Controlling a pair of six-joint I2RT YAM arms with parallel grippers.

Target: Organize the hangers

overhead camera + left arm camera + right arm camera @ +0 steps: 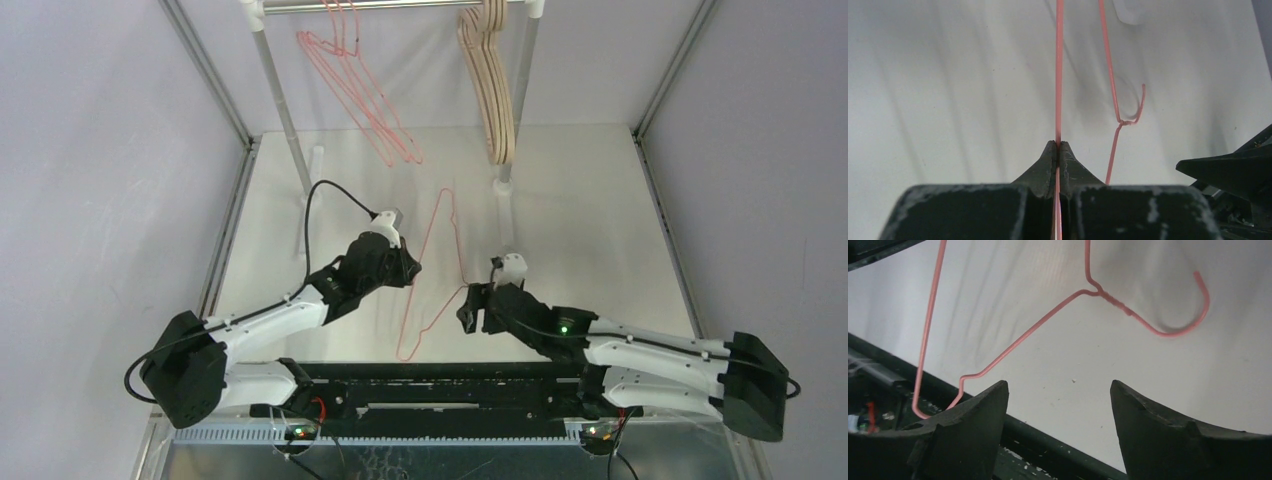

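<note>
Top view first: the left gripper (410,268) is pinched onto a pink wire hanger (431,235) over the middle of the table (600,200), slightly toward the near edge. The right gripper (468,305) sits just beside it. More pink hangers (350,90) and beige hangers (492,90) hang on the rail (400,5) by the far edge. Left wrist cam: jaws squeezed tight on the wire. Right wrist cam: jaws wide apart, gripping nothing, with the hook (1188,325) just ahead.
</note>
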